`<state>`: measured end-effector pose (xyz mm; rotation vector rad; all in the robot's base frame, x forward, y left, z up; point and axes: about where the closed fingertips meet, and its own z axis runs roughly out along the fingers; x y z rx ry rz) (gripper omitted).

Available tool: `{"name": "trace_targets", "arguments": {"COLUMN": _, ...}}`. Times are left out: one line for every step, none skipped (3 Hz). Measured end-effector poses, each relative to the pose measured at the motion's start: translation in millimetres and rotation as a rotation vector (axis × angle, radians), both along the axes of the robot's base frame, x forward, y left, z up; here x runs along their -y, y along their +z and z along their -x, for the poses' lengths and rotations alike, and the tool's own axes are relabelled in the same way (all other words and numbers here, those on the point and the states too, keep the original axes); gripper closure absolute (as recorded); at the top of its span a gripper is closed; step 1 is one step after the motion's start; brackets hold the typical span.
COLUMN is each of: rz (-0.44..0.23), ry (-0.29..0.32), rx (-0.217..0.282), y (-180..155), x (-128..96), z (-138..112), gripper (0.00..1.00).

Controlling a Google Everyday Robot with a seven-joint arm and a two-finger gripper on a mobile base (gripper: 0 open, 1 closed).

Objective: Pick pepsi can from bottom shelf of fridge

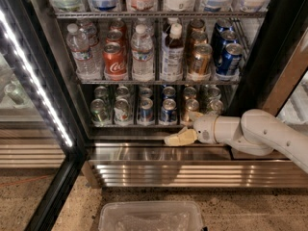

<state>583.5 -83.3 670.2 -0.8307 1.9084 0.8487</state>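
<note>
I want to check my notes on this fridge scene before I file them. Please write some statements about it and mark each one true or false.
1. The gripper holds a blue can. False: it holds none; it is in front of the bottom shelf edge, and the blue cans stand on that shelf.
2. The arm comes in from the right. True.
3. The water bottles stand on the bottom shelf. False: they stand one shelf higher.
4. A clear tub lies on the floor before the fridge. True.
</note>
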Motion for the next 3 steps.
{"name": "trace_targets", "arguments": {"rz": -0.071, "ry": -0.047, "rx": 0.037, "y": -5, "x": -13, "z": -21, "gripper": 0.00}}
{"name": "trace_targets", "arguments": {"rz": -0.113, "ry": -0.116, "rx": 0.066, "y": -21, "x": -19, "z": -52, "gripper": 0.00}}
{"name": "trace_targets", "arguments": {"rz": -0.125, "ry": -0.196, "rx": 0.067, "y": -38, "x": -20, "z": -77, "gripper": 0.00}}
